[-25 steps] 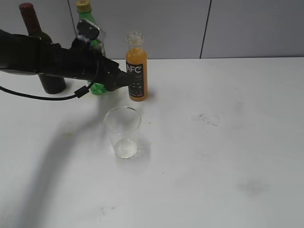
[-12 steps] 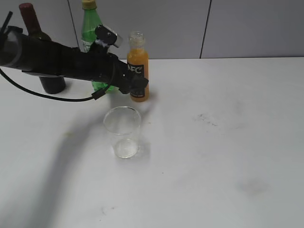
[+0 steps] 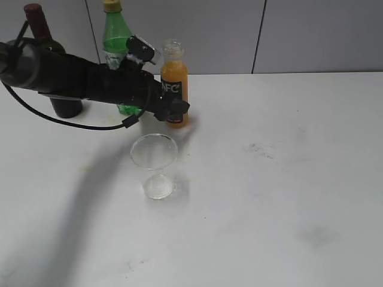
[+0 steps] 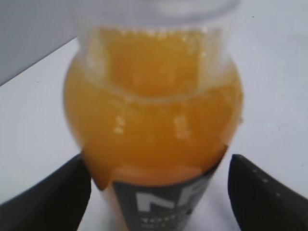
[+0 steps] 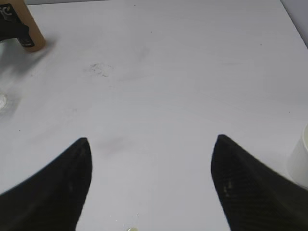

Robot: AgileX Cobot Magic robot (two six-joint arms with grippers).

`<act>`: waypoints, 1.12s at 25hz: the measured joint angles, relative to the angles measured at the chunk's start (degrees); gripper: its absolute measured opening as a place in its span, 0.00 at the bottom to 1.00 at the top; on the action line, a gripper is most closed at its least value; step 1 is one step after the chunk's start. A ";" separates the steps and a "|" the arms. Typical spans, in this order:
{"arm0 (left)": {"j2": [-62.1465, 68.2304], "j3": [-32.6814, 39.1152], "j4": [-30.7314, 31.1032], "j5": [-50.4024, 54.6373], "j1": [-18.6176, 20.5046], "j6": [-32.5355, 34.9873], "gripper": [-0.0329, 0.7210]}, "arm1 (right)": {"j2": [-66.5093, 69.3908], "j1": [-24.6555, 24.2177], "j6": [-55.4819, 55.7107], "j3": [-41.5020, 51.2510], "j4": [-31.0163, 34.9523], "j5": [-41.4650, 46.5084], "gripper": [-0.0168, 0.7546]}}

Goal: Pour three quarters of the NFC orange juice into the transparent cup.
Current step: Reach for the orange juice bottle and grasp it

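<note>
The NFC orange juice [image 3: 174, 76] stands uncapped and upright at the back of the white table, its orange liquid high in the neck. It fills the left wrist view [image 4: 154, 120]. My left gripper [image 3: 172, 108] reaches in from the left, and its open black fingers [image 4: 159, 166] sit on either side of the bottle's label; a gap shows at the right finger. The transparent cup [image 3: 154, 164] stands empty in front of the bottle, apart from it. My right gripper [image 5: 151, 185] is open and empty above bare table. It is out of the exterior view.
A green plastic bottle [image 3: 117, 42] and a dark wine bottle [image 3: 45, 42] stand behind my left arm at the back left. A grey wall [image 3: 299, 36] runs behind the table. A white object [image 5: 301, 163] shows at the right edge of the right wrist view.
My left arm has moved right and forward. Its fingers, which were left of the juice bottle, are now round the label. The bottle has moved slightly right; the cup has not moved.
</note>
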 joint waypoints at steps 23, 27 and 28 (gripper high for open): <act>3.93 -4.48 -0.19 -1.85 -1.65 -0.08 0.68 | 0.00 0.00 0.08 0.00 0.00 0.00 0.79; 3.93 -4.48 -0.19 -1.85 -1.65 -0.44 0.68 | 0.00 0.00 0.02 0.00 0.00 0.00 0.79; 3.68 -4.48 -0.06 -1.99 -1.65 -0.44 0.68 | 0.00 0.00 0.02 0.00 0.00 0.00 0.79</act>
